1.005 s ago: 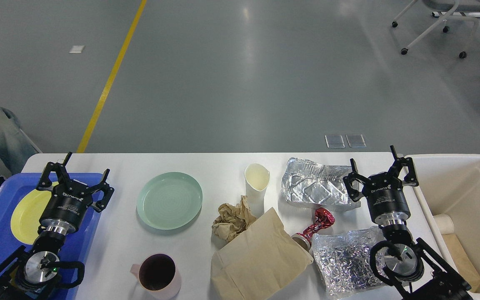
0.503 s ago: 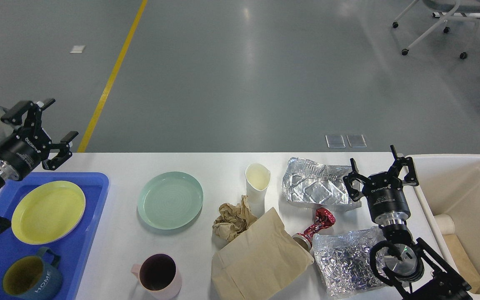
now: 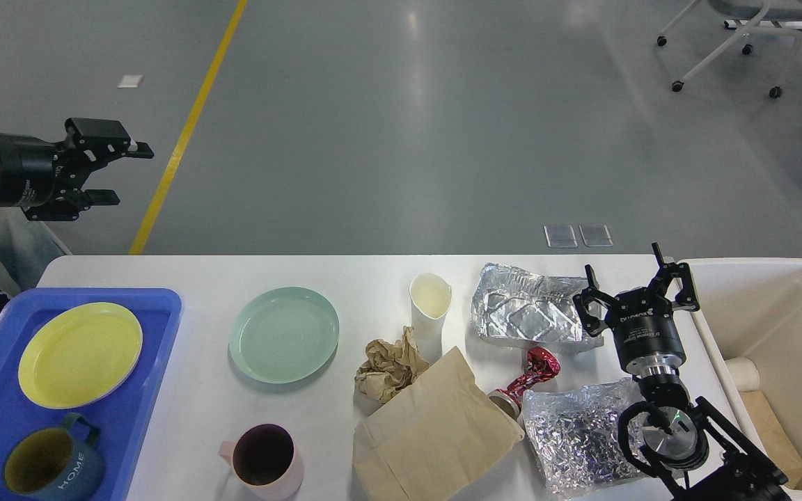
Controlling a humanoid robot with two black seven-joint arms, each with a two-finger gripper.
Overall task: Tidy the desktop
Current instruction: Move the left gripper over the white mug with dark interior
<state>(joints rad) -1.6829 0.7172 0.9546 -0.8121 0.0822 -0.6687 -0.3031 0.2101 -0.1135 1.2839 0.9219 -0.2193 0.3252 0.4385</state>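
The white desktop (image 3: 199, 410) carries a green plate (image 3: 283, 335), a pink mug (image 3: 265, 460), a white paper cup (image 3: 429, 305), crumpled brown paper (image 3: 388, 365), a brown paper bag (image 3: 432, 431), a crushed red can (image 3: 526, 379), a foil tray (image 3: 523, 314) and crumpled foil (image 3: 571, 431). My left gripper (image 3: 119, 174) is raised high over the floor beyond the desktop's far left corner, pointing right, open and empty. My right gripper (image 3: 634, 278) hovers open and empty at the foil tray's right edge, next to the bin.
A blue tray (image 3: 157, 348) at the left holds a yellow plate (image 3: 79, 353) and a blue mug (image 3: 53, 466). A cream bin (image 3: 777, 275) stands off the right end with a paper cup and cardboard inside. An office chair (image 3: 728, 42) is far back right.
My left arm has lifted from over the blue tray, up and away to the far left, uncovering the yellow plate and blue mug. The right arm has not moved.
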